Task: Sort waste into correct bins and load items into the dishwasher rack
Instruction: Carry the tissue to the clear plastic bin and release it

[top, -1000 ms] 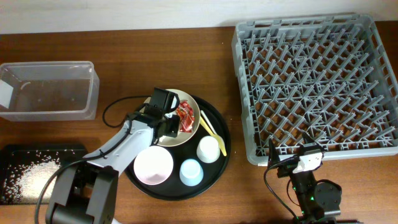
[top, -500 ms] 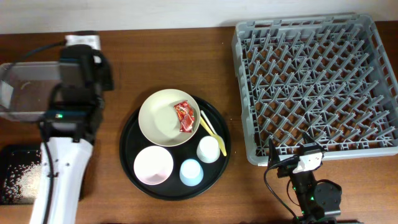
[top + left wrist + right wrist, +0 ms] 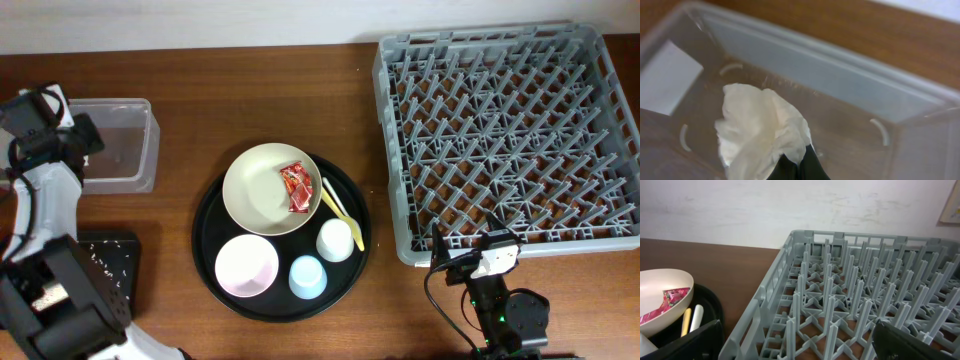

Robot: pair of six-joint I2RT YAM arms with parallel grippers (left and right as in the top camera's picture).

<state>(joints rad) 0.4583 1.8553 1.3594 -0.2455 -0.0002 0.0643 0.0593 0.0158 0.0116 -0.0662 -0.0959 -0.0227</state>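
Left gripper [image 3: 798, 168] has swung to nine o'clock, jaws clenched on one crumpled tissue wad [image 3: 760, 127] over one clear tub [image 3: 830, 70]. Right gripper [image 3: 800, 341]: jaws released.

My left claw [image 3: 797, 169] over clear tub [image 3: 805, 65]: mouth open, walls around. My right claw [image 3: 800, 347]: dishwasher rack [image 3: 850, 305] wall ahead, bowl and cutlery left.

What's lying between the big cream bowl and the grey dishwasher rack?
Overhead view: yellow cutlery on the round black tray, then bare wooden table.
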